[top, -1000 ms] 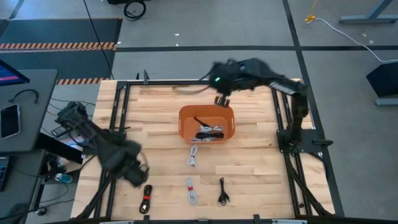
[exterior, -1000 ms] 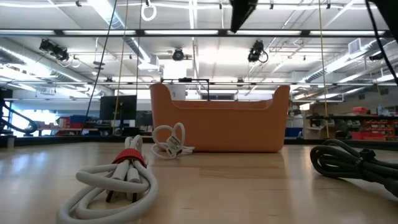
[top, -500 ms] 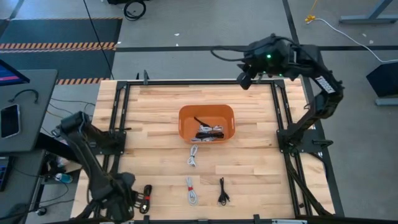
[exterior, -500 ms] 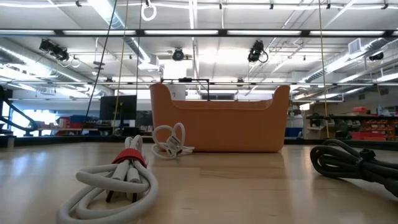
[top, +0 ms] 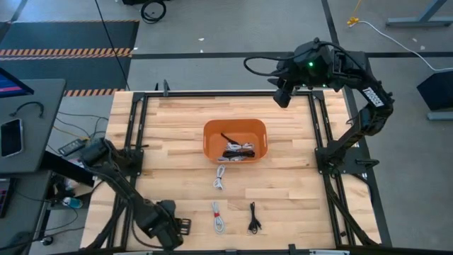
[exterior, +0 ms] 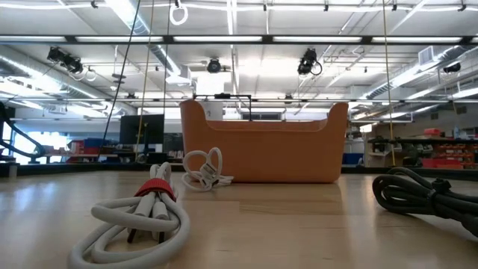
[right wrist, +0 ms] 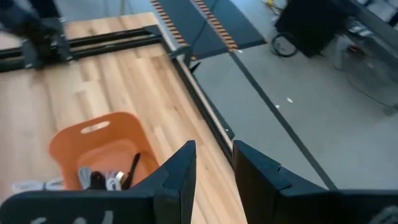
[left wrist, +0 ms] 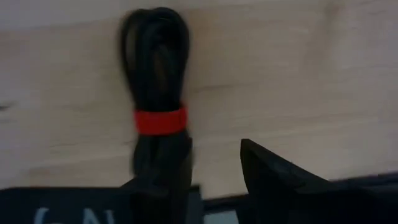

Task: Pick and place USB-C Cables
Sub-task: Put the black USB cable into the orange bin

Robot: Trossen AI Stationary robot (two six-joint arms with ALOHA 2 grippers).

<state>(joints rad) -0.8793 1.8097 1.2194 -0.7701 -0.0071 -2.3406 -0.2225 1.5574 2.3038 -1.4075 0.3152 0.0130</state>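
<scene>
Left gripper (top: 173, 228): down low at the near edge of the table, on the left side. Its fingers are spread apart. The black cable with a red band (left wrist: 157, 106) lies on the wood to one side of the gap between them; one finger (left wrist: 280, 180) partly hides it. It looks like the fingers are not yet pinching it, but the near end of the cable is hidden, so this is hard to tell.

White cable (top: 218, 217): lies flat near the front edge, just right of the left gripper. In the low view it is the closest coil (exterior: 142, 217) and has a red band.

Black cable (top: 253, 218): lies near the front edge, right of the white one and apart from it. In the low view it is the dark coil (exterior: 422, 196) at the right.

Second white cable (top: 220, 177): lies on the wood just in front of the bin. The low view shows it (exterior: 205, 170) right by the bin's left front corner.

Bin (top: 212, 134): orange, in the middle of the table. It holds a small heap of cables (top: 238, 150), some black and some white.

Table (top: 177, 142): light wood with a dark frame along its sides.

Right gripper (top: 282, 95): up in the air over the far edge of the table, behind the bin and to the right. Its fingers (right wrist: 177, 177) are parted and hold nothing.
</scene>
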